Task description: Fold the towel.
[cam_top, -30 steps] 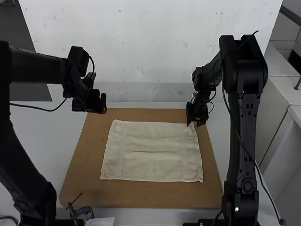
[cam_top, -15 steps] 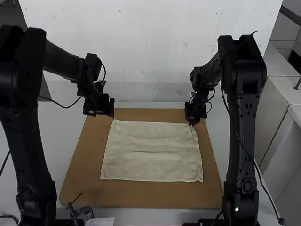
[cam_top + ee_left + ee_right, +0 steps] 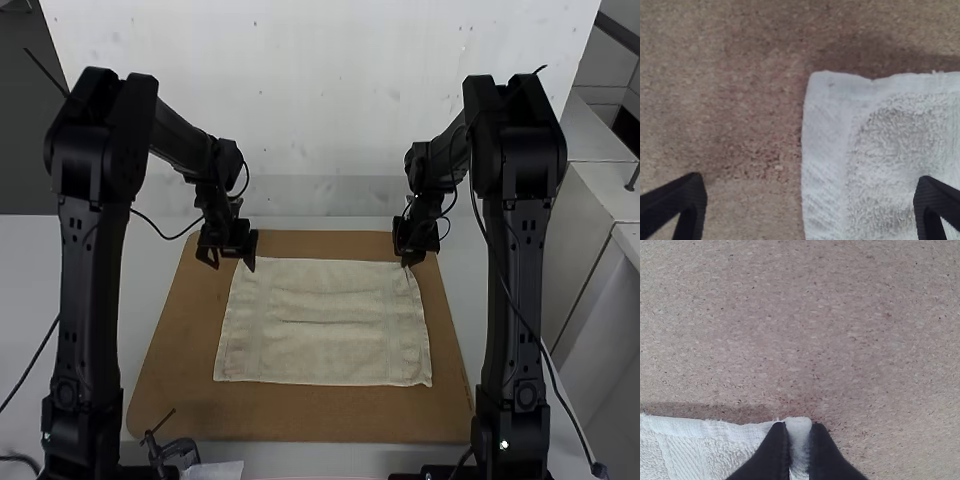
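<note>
A cream towel [image 3: 325,325] lies spread on the brown board, with slight creases across its middle. At its far left corner, my left gripper [image 3: 232,264] is open just above the cloth. In the left wrist view that gripper [image 3: 811,197] has its fingers wide apart, the towel corner [image 3: 840,105] between and beyond them. My right gripper [image 3: 411,262] is at the far right corner. From its wrist, the right gripper [image 3: 799,440] is shut on a pinched bit of the towel's corner [image 3: 799,427].
The brown board [image 3: 300,425] extends past the towel on all sides. A small metal clamp [image 3: 175,452] sits at the board's near left edge, beside a pale slip [image 3: 215,470]. A pale wall [image 3: 320,110] stands behind the table.
The left arm has swung right and down, bringing its gripper to the towel's far left corner. My right gripper has closed on the far right corner after a small shift left.
</note>
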Controlling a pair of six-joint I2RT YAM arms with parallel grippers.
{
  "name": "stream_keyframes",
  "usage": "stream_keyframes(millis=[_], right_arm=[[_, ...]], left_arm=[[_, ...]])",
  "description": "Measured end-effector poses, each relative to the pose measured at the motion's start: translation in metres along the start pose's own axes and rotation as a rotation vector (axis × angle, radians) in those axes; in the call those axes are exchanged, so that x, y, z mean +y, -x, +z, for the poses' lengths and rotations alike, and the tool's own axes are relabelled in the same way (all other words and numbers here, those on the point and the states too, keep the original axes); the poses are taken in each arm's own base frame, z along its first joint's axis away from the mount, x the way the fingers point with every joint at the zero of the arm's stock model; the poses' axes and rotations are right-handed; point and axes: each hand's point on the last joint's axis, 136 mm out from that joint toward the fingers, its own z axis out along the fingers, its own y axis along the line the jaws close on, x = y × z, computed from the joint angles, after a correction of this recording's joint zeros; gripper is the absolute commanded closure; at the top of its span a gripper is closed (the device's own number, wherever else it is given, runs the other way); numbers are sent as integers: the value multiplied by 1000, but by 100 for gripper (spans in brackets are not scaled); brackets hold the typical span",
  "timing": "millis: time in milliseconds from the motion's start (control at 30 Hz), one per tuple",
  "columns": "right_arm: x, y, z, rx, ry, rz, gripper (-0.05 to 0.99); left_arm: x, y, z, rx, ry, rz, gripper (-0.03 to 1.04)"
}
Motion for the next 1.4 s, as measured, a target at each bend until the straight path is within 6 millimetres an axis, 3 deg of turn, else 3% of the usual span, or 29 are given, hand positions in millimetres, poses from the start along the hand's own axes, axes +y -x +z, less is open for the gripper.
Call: stream_keyframes(millis=[100,267,467,833,1033,1200,1400], right_arm=[[0,0,0,-3,0,0,92],[-1,-1,0,-14,-2,-1,92],[-1,-3,-1,-29,-2,-5,92],[-1,2,-3,-64,-12,-2,92],[0,17,-8,-132,-47,11,92],[7,35,-34,-207,-50,19,92],[14,63,-87,-340,-31,30,92]], left_arm=[[-1,2,7,15,26,1,29],[-4,13,10,-2,41,0,98],[-14,13,10,-2,32,20,100],[-14,11,8,4,29,19,100],[-16,21,-14,-46,23,8,100],[-16,36,-44,-122,17,-19,100],[-10,54,-84,-233,14,-74,100]])
